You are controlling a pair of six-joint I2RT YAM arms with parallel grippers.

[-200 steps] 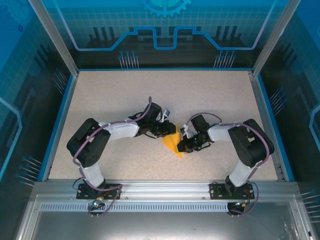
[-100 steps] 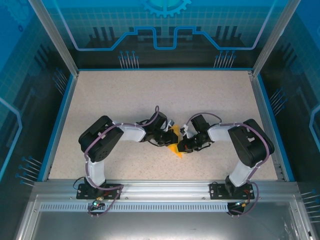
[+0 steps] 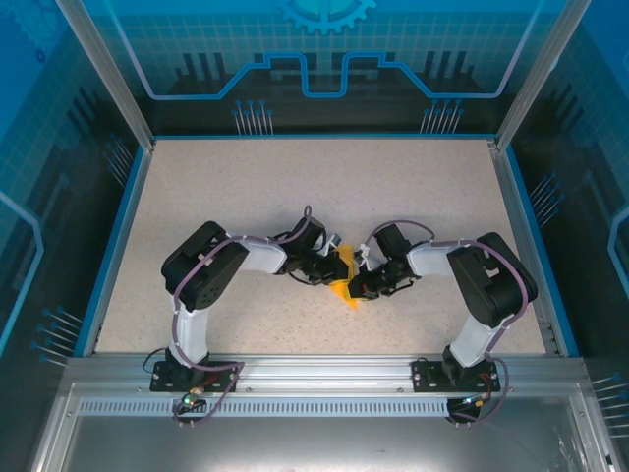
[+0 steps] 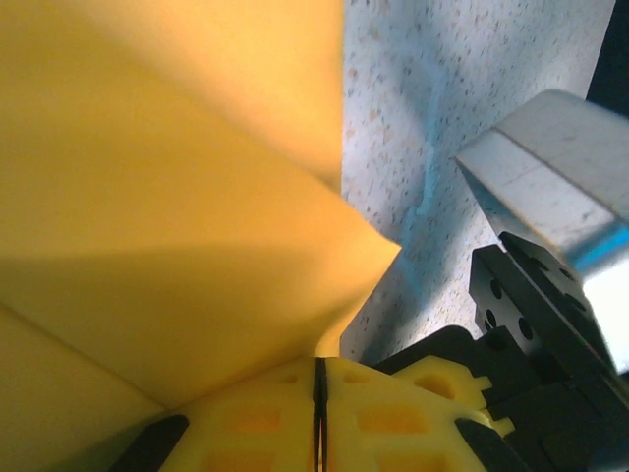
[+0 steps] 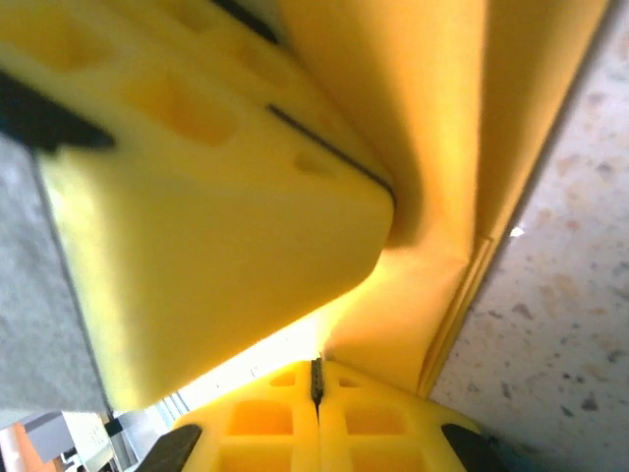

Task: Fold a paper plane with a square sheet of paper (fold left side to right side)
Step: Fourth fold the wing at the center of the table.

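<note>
Left wrist: paper plane (image 4: 167, 197) in tool (image 4: 317, 376)

The thin orange-yellow paper sheet (image 3: 343, 277) is folded into a narrow, pointed shape. It lies just nearward of the surface's centre, with its sharp tip toward the near edge and its creased flaps (image 4: 177, 197) raised off the surface.
</note>
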